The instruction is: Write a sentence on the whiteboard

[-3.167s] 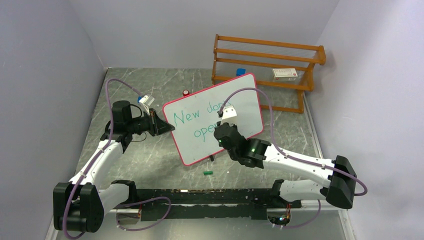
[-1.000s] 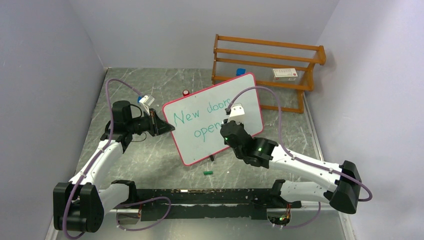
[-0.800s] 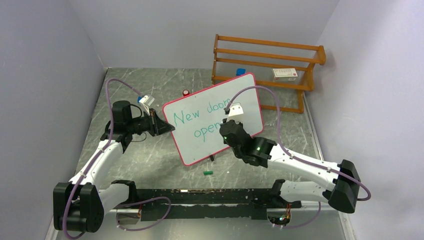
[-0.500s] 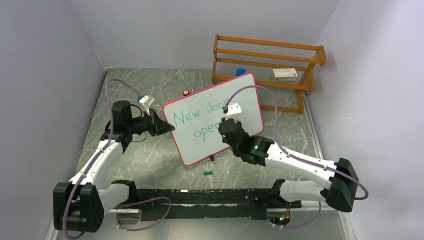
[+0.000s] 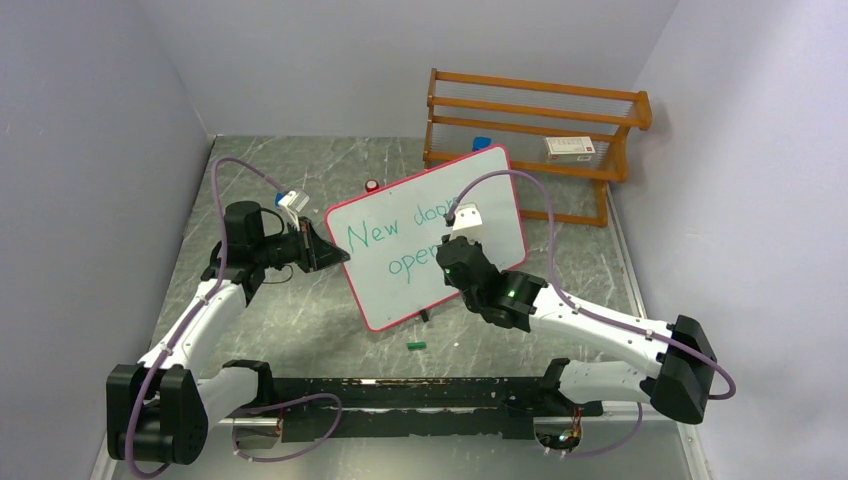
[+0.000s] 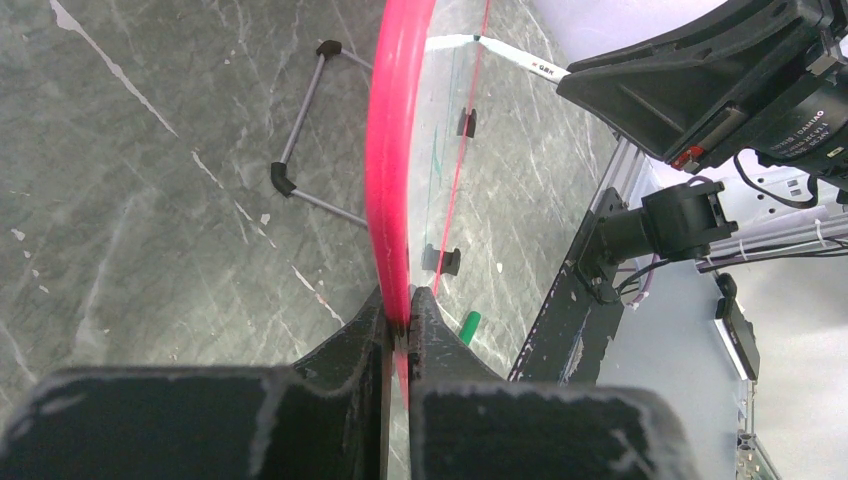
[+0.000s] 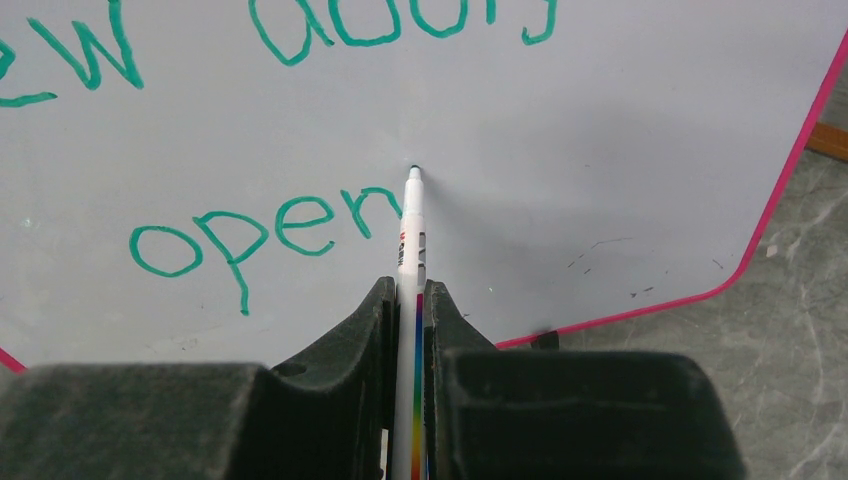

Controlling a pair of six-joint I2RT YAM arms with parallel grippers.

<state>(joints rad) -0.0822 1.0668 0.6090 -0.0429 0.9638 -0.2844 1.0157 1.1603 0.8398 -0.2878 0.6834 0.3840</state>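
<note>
The whiteboard stands tilted on the table, white with a pink-red rim. My left gripper is shut on its left edge, and the left wrist view shows the jaws pinching the rim. The sentence reads "New doors" in green, with "open" on the line below. My right gripper is shut on a white marker with a rainbow stripe. The marker's tip is at the board just right of the "n". From above, the right wrist covers the end of both lines.
A green marker cap lies on the table in front of the board. A wooden rack with a white box stands at the back right. A small red thing and a blue one lie behind the board.
The right arm has shifted a little along the board's second line with the marker. The left arm and the board have not moved.
</note>
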